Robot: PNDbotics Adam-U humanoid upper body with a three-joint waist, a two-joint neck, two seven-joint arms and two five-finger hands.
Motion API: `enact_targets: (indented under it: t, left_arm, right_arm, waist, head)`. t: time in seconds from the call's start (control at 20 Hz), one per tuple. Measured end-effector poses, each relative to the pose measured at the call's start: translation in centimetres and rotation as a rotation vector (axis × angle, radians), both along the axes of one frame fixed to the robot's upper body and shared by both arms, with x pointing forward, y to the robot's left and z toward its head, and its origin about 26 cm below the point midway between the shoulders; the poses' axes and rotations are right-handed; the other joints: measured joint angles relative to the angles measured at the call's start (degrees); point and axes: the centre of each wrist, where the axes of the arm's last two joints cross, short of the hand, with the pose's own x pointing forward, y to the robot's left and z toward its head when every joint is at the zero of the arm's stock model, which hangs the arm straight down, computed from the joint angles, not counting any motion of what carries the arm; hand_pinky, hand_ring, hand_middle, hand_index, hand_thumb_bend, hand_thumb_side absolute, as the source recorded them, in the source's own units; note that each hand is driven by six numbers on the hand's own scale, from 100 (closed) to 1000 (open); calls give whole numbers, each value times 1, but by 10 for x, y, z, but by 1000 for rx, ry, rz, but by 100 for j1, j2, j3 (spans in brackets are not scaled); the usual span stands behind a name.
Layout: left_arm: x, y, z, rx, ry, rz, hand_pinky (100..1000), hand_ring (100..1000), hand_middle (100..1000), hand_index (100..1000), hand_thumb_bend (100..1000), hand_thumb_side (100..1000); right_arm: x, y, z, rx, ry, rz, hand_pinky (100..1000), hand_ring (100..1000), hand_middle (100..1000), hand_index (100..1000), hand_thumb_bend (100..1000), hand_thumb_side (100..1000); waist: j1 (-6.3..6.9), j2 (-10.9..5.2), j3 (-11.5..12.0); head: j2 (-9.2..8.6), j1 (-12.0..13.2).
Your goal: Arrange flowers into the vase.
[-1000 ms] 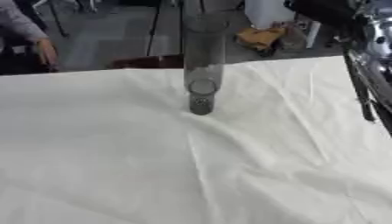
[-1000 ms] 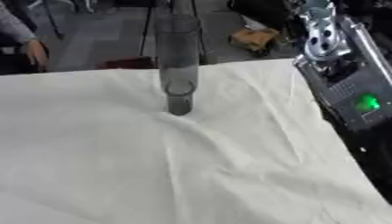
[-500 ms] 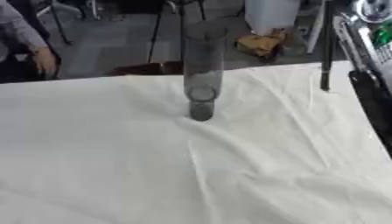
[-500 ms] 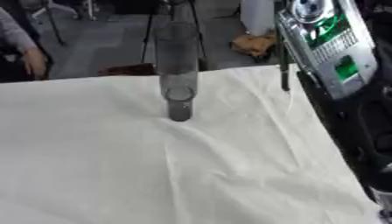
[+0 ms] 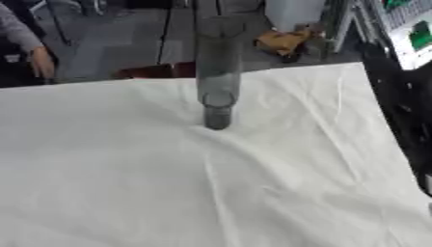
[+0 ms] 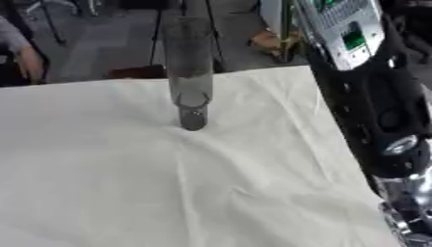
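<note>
The tall, clear glass cylinder vase point(image 5: 218, 77) stands upright toward the far middle of the bench point(image 5: 127, 183), well in from the far edge, which looks a sensible spot: open space lies on every side for an arm coming in from either flank, and its open mouth faces up to take stems from above. It appears empty; no flowers can be made out inside it or anywhere on the white, creased cloth point(image 5: 278, 193) that covers the bench, so the arranging seems not to have begun. The cloth's folds spread from the vase's base, and the narrow foot on soft fabric suggests the vase could tip if knocked sideways. Along the right side of the right eye view a black and silver robot arm point(image 6: 380, 125) reaches up past the bench's edge, well apart from the vase, probably heading for something off to that side. Neither robot hand shows clearly enough to judge; the left is out of sight, and whether the right is open or holding anything cannot be told.
</note>
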Motion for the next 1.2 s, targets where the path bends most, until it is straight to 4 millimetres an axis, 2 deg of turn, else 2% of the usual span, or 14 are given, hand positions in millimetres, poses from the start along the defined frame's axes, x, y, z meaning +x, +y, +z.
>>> enact_targets:
  t: [0.35, 0.7, 1.05, 1.2]
  left_arm:
    - [0, -1, 2, 0, -4, -4, 802, 906, 939, 975, 100, 1000]
    - [1, -2, 2, 3, -5, -13, 803, 907, 939, 975, 100, 1000]
    - [1, -3, 5, 8, -12, -19, 804, 908, 939, 975, 100, 1000]
    - [1, -4, 6, 9, -16, -25, 804, 908, 939, 976, 100, 1000]
  right_arm:
    - [16, 2, 22, 98, -96, 11, 100, 100, 100, 100, 100, 402]
    - [27, 8, 35, 168, -160, 34, 100, 100, 100, 100, 100, 370]
    - [29, 18, 43, 231, -211, 81, 100, 100, 100, 100, 100, 358]
    - [31, 21, 44, 251, -221, 92, 100, 100, 100, 100, 100, 350]
  waist:
    - [-37, 91, 71]
    - [-69, 125, 147]
    - [-74, 130, 226]
    - [-75, 142, 266]
  head:
    - [-98, -87]
    - [-150, -227]
    - [-517, -369]
    - [-586, -390]
